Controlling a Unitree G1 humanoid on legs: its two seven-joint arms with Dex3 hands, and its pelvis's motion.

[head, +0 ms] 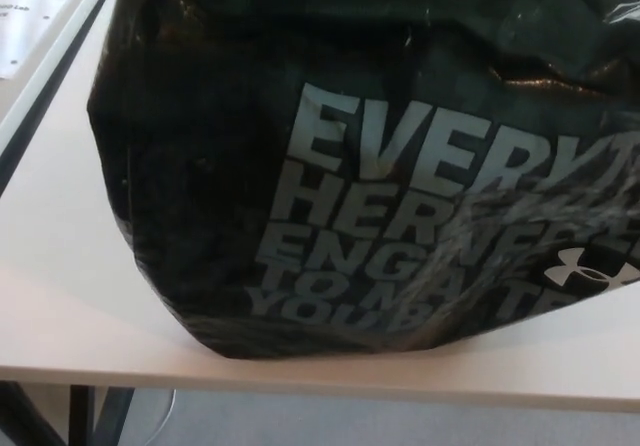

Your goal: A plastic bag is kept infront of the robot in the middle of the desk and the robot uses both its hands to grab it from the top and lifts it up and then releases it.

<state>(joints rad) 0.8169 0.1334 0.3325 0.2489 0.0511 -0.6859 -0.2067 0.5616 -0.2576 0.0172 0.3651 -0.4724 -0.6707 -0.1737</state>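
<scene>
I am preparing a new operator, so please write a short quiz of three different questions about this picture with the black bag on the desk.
1. True or false: a robot hand is visible in the head view.
2. The plastic bag is: A) hanging clear above the desk, B) resting with its bottom on the desk, C) lying on the floor.
3. Fill in: the first printed word on the bag begins with the letters "EVERY" and its colour is ____.

Key:
1. False; neither hand shows.
2. B; the bottom edge seems to meet the desk near its front edge.
3. Grey.
</scene>
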